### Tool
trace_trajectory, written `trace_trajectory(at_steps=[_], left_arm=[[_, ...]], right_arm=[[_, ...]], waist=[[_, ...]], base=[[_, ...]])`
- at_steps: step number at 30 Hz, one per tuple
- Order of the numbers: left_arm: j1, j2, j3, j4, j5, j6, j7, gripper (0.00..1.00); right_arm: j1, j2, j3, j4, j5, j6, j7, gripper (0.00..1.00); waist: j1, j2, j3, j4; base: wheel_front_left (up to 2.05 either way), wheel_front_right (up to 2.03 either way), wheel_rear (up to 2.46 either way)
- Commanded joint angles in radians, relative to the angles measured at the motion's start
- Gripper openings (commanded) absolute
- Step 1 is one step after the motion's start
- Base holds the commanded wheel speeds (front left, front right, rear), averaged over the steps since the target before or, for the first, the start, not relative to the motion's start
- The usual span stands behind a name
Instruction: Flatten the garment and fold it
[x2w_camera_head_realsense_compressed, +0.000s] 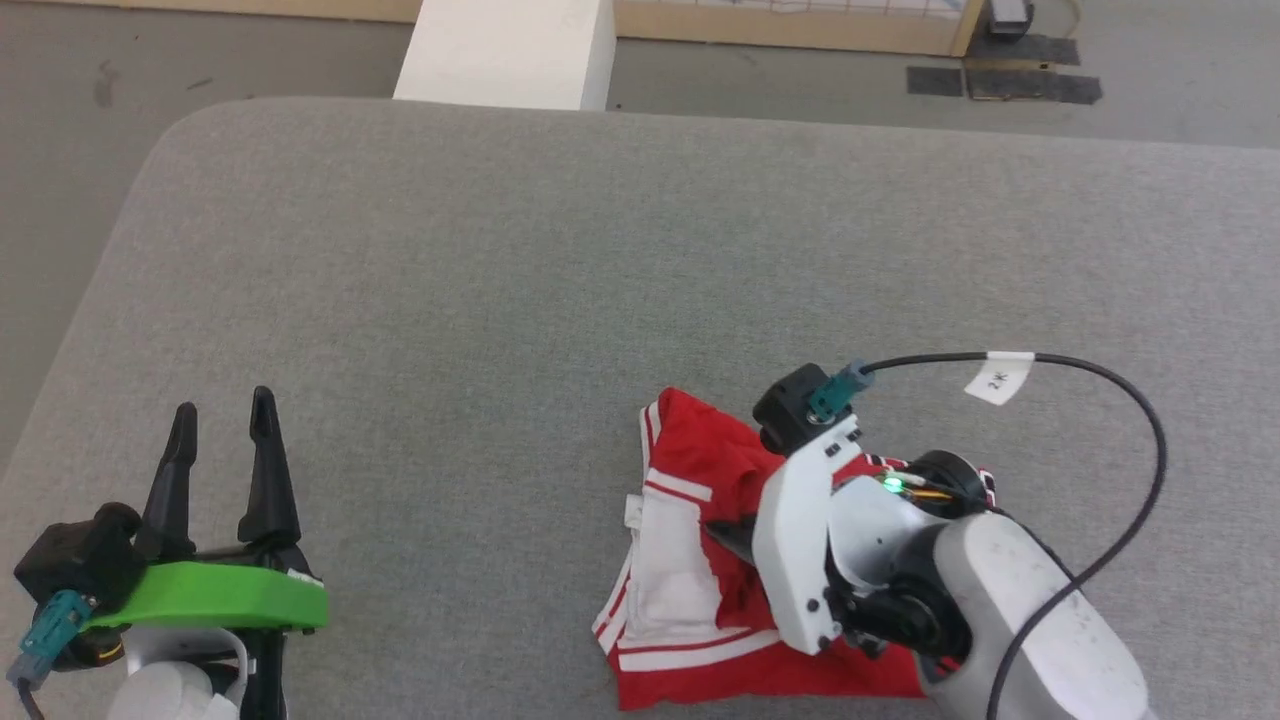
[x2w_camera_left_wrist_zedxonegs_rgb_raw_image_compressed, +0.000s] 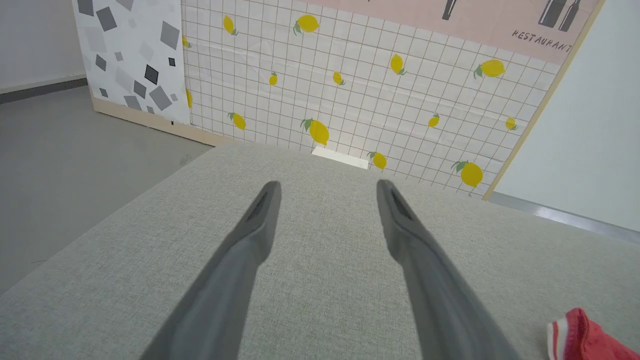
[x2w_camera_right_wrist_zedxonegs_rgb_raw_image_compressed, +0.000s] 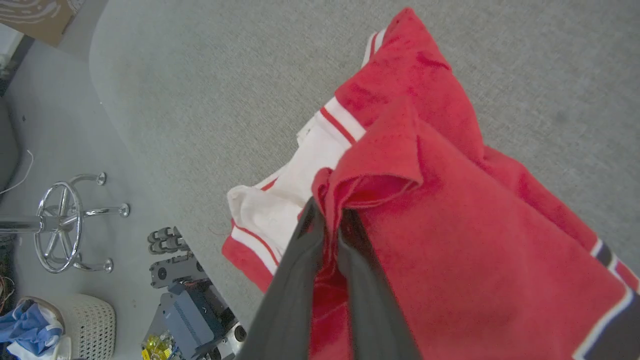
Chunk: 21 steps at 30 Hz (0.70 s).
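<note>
Soft matt cloth garment (x2w_camera_head_realsense_compressed: 700, 455) on rough, woven fabric table cover (x2w_camera_head_realsense_compressed: 500, 300)

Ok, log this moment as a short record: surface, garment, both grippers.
surface: grey padded table
garment: red and white T-shirt, bunched up, not flattened, on the near right of the table
right gripper: shut on a fold of the red fabric
left gripper: open, holding nothing, apart from the garment at the near left
</note>
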Motion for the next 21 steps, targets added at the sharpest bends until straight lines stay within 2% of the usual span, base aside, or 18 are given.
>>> trace_trajectory(at_steps=[1,7,8,9,12,17,21], left_arm=[[-0.018,-0.005,0.001,0.004,-0.012,-0.007,-0.005,1.00],[-0.034,-0.019,-0.001,0.017,-0.011,-0.016,-0.005,1.00],[-0.036,-0.021,0.000,0.018,-0.010,-0.017,-0.005,1.00],[-0.037,-0.023,0.000,0.020,-0.009,-0.019,-0.005,1.00],[-0.035,-0.029,-0.001,0.030,-0.005,-0.023,-0.005,1.00],[-0.030,-0.033,-0.012,0.039,0.004,-0.027,-0.005,1.00],[-0.018,-0.033,-0.016,0.038,0.013,-0.027,-0.005,1.00]], right_arm=[[-0.020,0.009,0.009,0.029,-0.002,-0.001,-0.026,0.00],[-0.043,0.034,0.033,0.185,-0.033,-0.001,-0.123,0.00],[-0.048,0.037,0.042,0.204,-0.040,-0.001,-0.133,0.30],[-0.052,0.039,0.048,0.223,-0.036,-0.001,-0.151,1.00],[-0.078,0.045,0.099,0.245,0.010,-0.001,-0.196,1.00],[-0.124,0.046,0.183,0.173,0.141,-0.001,-0.246,1.00],[-0.152,0.046,0.165,0.111,0.146,-0.001,-0.302,1.00]], waist=[[0.0000,0.0000,0.015,0.018],[0.0000,0.0000,0.030,0.035],[0.0000,0.0000,0.030,0.036],[0.0000,0.0000,0.030,0.037],[0.0000,0.0000,0.020,0.030],[0.0000,0.0000,-0.010,0.009],[0.0000,0.0000,-0.046,-0.030]], base=[[0.00,0.00,0.00],[0.00,0.00,0.00],[0.00,0.00,0.00],[0.00,0.00,0.00],[0.00,0.00,0.00],[0.00,0.00,0.00],[0.00,0.00,0.00]])
